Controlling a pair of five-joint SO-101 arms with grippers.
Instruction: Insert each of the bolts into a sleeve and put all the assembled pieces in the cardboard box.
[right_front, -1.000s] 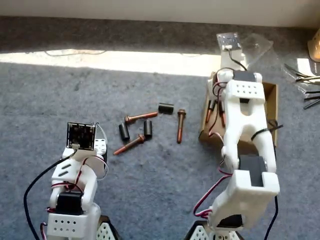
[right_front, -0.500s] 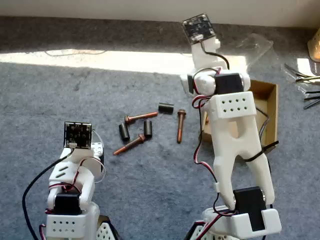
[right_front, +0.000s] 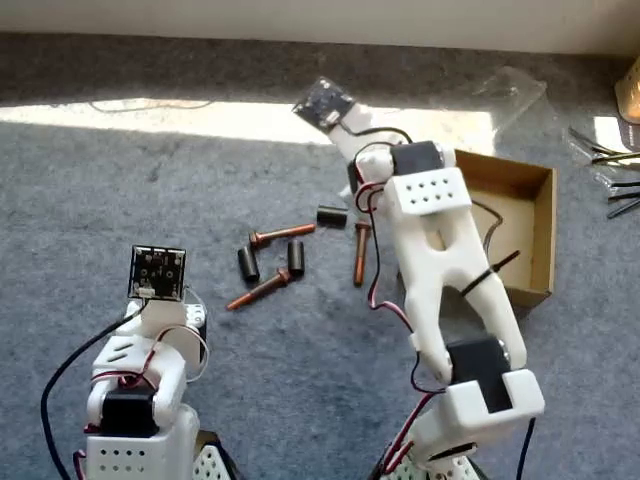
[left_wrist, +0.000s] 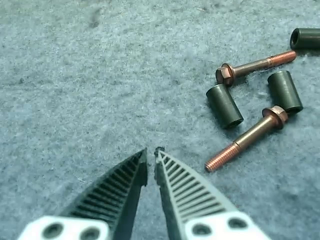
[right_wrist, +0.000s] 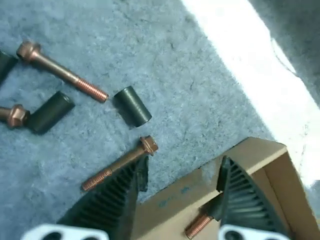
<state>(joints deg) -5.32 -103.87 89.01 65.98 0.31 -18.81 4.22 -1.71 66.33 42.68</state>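
Grey carpet (right_front: 120, 200) is laid under everything and is crossed by a strip of sunlight (right_front: 200, 120). A clear plastic bag (right_front: 515, 88) is seen beyond the cardboard box (right_front: 540, 225).

Three copper bolts (right_front: 282, 234) and three black sleeves (right_front: 296, 257) are scattered loose between the arms, none joined.

Left pincer (left_wrist: 151, 152): pressed almost together, nothing held, hung over bare carpet near the bolts.

Right pincer (right_wrist: 183, 162): spread wide, empty, held over the box's wall, with one bolt just beside it on the carpet.

In the right wrist view a bolt end (right_wrist: 197, 226) is shown inside the box. From above, that corner is covered by the right arm (right_front: 440, 250). The bolt end is cut off by a finger, so whether it carries a sleeve cannot be made out.
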